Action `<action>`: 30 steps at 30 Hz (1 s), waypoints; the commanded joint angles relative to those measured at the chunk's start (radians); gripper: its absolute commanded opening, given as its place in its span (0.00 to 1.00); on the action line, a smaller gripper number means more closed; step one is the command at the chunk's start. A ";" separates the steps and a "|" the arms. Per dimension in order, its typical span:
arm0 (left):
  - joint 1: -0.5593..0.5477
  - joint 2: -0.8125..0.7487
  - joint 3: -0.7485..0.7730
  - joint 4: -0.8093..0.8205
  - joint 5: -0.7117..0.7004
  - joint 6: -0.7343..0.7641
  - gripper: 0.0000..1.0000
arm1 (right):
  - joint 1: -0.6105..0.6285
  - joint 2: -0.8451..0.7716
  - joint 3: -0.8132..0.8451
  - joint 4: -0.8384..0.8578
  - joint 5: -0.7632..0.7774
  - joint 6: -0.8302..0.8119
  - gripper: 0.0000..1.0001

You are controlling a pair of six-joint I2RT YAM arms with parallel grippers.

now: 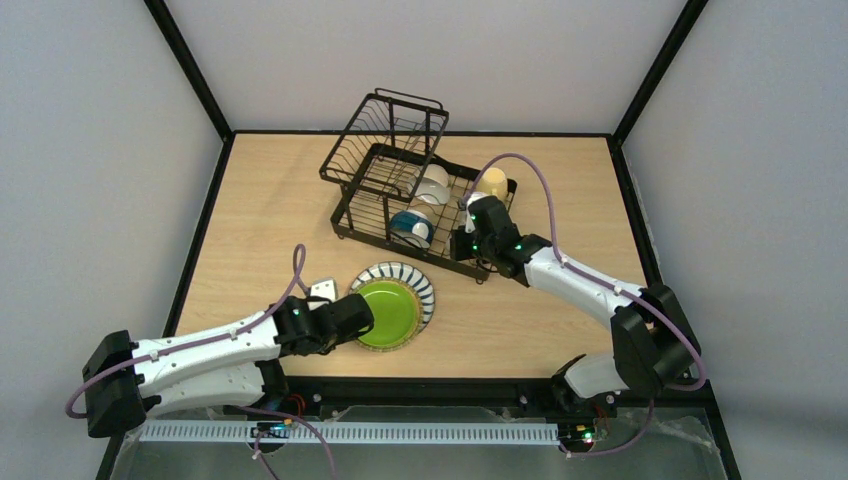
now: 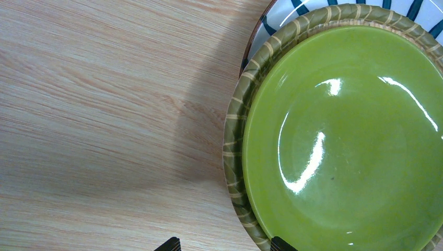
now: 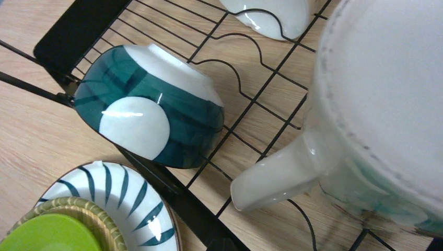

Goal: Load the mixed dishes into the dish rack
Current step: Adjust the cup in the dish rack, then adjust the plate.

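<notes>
The green plate [image 1: 388, 312] is lying on a striped plate [image 1: 412, 276] in front of the dish rack [image 1: 395, 128], its near-left rim being straddled by the open left gripper [image 2: 224, 244]. The right gripper [image 1: 466, 240], jaws shut, is being held inside the dish rack beside the cream mug [image 3: 376, 104], where the blue bowl [image 3: 151, 120], white bowl [image 1: 432, 183] and yellow mug [image 1: 493, 182] are resting.

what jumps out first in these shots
A bright green plate sits on a striped plate at the table's near middle, the open left end effector at its edge. Behind it, the black dish rack holds a blue-outside bowl, a white bowl and a yellow mug.
</notes>
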 commanded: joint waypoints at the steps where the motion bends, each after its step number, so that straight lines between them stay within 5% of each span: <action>1: 0.002 -0.010 -0.005 -0.007 -0.009 0.007 0.99 | 0.008 -0.009 0.033 -0.017 0.052 -0.017 0.00; 11: 0.001 -0.032 0.003 -0.023 -0.022 0.006 0.99 | 0.061 -0.032 0.101 -0.074 0.031 -0.072 0.01; 18: 0.003 -0.034 0.011 0.002 -0.034 0.019 0.99 | 0.116 -0.086 0.119 -0.146 -0.024 -0.047 0.45; 30: 0.002 -0.068 -0.047 0.138 -0.049 0.029 0.99 | 0.214 -0.153 0.010 -0.118 -0.029 0.034 0.43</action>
